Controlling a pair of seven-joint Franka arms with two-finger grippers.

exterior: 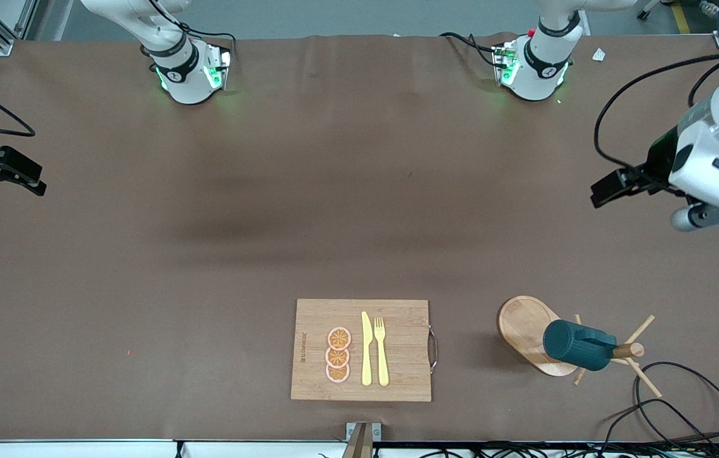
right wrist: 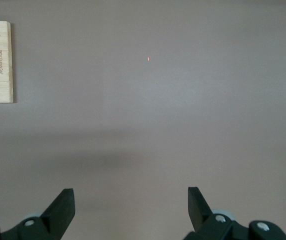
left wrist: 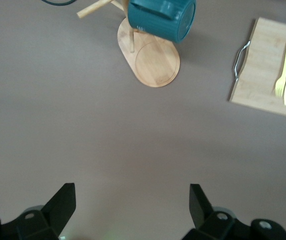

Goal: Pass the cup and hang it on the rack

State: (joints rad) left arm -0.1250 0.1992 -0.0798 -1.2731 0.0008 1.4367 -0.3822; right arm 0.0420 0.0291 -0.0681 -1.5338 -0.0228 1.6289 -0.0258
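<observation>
The dark teal cup [exterior: 572,343] hangs tilted on a peg of the wooden rack [exterior: 524,324], near the table's front edge toward the left arm's end. Its inside is hidden. In the left wrist view the cup [left wrist: 163,17] and the rack's oval base [left wrist: 155,62] show ahead of the fingers. My left gripper [exterior: 610,187] is open and empty, up over bare table well away from the rack; it also shows in the left wrist view [left wrist: 132,200]. My right gripper [exterior: 16,175] is open and empty over the right arm's end of the table, as in the right wrist view [right wrist: 131,200].
A bamboo cutting board [exterior: 397,381] lies beside the rack at the middle front, carrying a yellow knife [exterior: 366,348], a yellow fork [exterior: 381,350] and orange slices [exterior: 338,355]. Black cables [exterior: 671,394] loop on the table next to the rack.
</observation>
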